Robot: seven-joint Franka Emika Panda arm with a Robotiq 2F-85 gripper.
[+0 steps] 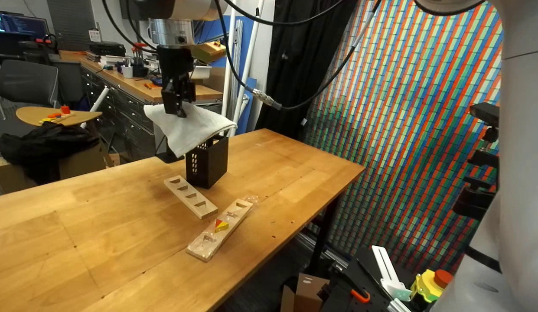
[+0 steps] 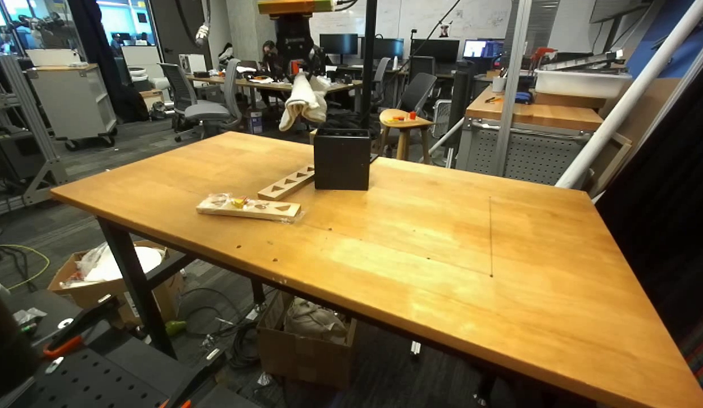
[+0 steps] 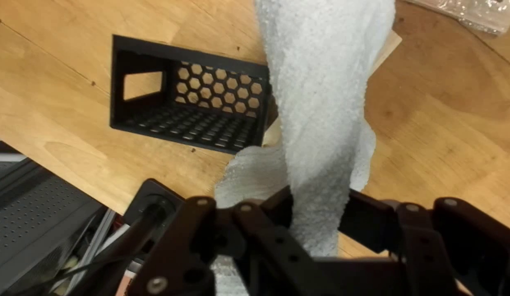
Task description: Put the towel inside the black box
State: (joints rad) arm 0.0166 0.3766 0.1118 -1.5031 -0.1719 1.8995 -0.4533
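The white towel (image 1: 193,125) hangs folded from my gripper (image 1: 180,110), above the table. The black box (image 1: 212,162) stands upright on the table with its open top facing up. In an exterior view the towel (image 2: 305,102) and gripper (image 2: 306,71) are above and left of the box (image 2: 341,161). In the wrist view the fingers (image 3: 318,201) are shut on a bunched part of the towel (image 3: 320,90). The towel's edge there covers the right end of the box (image 3: 189,54). The box's visible inside, with honeycomb walls, holds nothing.
A light wooden strip (image 1: 190,197) lies beside the box. A plastic-wrapped strip (image 1: 221,229) with a red and yellow piece lies nearer the table edge. A small black plate (image 3: 152,199) sits at the table's edge near the box.
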